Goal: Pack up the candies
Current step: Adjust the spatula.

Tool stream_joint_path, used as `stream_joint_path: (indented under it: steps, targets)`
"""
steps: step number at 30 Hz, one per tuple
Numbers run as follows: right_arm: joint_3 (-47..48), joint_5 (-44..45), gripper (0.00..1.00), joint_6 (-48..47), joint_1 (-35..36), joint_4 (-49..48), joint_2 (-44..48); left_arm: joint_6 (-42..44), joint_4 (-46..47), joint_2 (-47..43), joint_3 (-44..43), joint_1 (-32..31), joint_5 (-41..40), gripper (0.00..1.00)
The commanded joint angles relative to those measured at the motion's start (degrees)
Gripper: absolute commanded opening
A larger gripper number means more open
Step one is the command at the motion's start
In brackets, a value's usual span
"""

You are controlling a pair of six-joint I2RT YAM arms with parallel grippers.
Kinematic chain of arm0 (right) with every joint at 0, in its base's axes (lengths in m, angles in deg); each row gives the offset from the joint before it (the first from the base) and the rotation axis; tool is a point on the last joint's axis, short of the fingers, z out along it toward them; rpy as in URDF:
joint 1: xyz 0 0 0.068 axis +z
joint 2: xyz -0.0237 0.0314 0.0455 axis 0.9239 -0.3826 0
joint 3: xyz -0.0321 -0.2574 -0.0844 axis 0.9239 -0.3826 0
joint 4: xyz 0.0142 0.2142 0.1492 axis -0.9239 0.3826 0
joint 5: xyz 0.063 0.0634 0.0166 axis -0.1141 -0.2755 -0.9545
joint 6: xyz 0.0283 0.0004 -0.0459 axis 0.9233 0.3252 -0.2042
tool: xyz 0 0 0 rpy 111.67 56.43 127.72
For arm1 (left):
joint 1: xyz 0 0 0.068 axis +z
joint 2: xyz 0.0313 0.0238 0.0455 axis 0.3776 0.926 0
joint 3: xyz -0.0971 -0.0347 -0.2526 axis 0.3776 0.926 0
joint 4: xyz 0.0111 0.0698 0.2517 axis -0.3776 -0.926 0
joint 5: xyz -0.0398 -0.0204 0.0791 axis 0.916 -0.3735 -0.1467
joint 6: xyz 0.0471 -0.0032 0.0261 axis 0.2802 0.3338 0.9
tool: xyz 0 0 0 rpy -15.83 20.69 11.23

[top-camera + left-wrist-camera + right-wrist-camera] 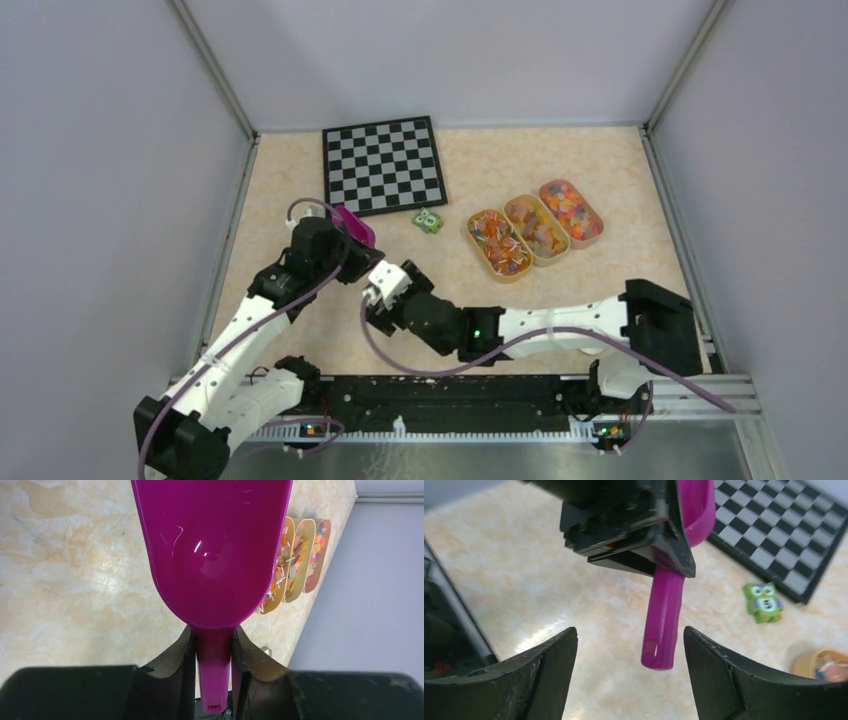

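Note:
The candies (498, 244) are tiny orange, red and yellow pieces filling three oval tan trays at the right of the table, also seen in the left wrist view as candies (295, 555). My left gripper (335, 245) (213, 645) is shut on the handle of a magenta scoop (355, 226) (212, 550), which it holds above the table. The scoop's bowl looks empty. My right gripper (378, 290) (629, 632) stands open just in front of the scoop's handle end (664, 622), which hangs between its fingers without touching them.
A black-and-white chessboard (383, 165) (784, 530) lies at the back of the table. A small green block with eyes (429, 221) (764, 602) sits between it and the nearest tray (478, 252) (809, 661). Grey walls enclose the table on three sides.

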State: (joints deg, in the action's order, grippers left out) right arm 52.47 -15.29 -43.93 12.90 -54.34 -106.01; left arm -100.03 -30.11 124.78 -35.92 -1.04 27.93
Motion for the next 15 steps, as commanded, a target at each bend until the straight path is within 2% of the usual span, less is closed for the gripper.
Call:
stream_joint_path:
  steps: [1, 8, 15]
  targets:
    - [5.11, 16.34, 0.75, -17.85, 4.14, -5.95, -6.56, -2.62, -0.78, -1.65, -1.49, 0.2, 0.78, 0.0]
    - [6.8, 24.89, 0.66, -30.05, 6.78, -15.57, -14.25, -5.46, -1.02, -1.63, -2.09, 0.2, 5.24, 0.0]
    - [4.97, 28.78, 0.36, -35.93, 7.01, -25.2, -15.64, -4.64, -1.28, -2.42, -2.3, 0.2, 6.63, 0.0]
